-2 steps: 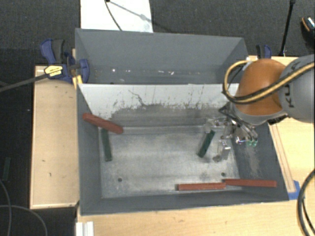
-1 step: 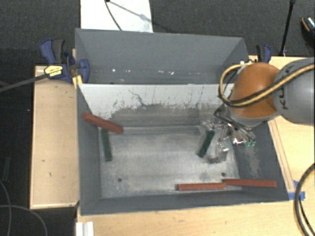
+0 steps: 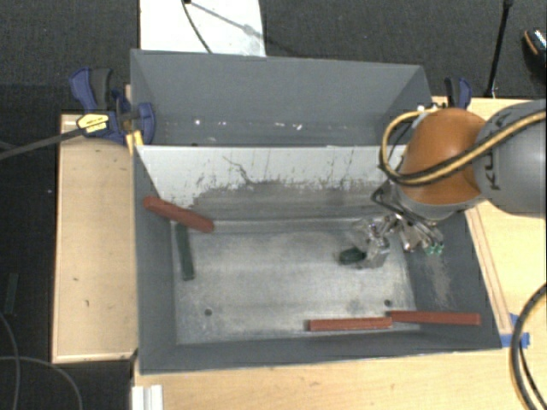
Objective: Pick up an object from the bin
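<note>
silvery gripper noted low over the floor of the grey metal bin, right of centre, under the orange wrist cover. could not tell whether apart or together; saw nothing clamped in it. spotted small dark lump, blackish-green and rounded, lying on the floor just beside the gripper, on the side toward the bin's middle; touching or a hair apart, could not tell which. judged that lump the likely pick, being nearest.

further out: marked a red-brown flat stick near the front wall and a second red-brown stick toward the front right corner, ends meeting or overlapping, both well apart from the gripper. logged a third red-brown stick at the far left by the back wall, with a dark green stick just below it along the left side.

progress, as a judgement only: early. gripper at floor level by the lump, no grasp confirmed, nothing lifted. left to do: clamp on the thing, raise it clear of the bin.
</note>
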Action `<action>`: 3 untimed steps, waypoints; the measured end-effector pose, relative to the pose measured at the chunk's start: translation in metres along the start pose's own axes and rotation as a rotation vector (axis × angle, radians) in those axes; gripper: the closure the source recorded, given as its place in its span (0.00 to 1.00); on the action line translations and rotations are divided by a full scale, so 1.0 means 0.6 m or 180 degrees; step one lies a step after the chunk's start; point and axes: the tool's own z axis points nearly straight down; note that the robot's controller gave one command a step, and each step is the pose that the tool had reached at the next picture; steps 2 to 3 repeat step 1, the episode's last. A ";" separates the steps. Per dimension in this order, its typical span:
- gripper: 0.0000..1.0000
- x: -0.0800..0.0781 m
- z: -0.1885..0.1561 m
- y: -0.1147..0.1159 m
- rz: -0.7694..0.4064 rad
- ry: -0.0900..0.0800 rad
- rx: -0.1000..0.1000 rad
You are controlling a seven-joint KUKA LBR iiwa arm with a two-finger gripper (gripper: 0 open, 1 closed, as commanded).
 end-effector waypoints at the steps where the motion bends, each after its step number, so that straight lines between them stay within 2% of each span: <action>1: 1.00 0.038 -0.289 0.040 -0.0059 -0.0037 0.0016; 3: 1.00 0.038 -0.289 0.040 -0.0059 -0.0037 0.0016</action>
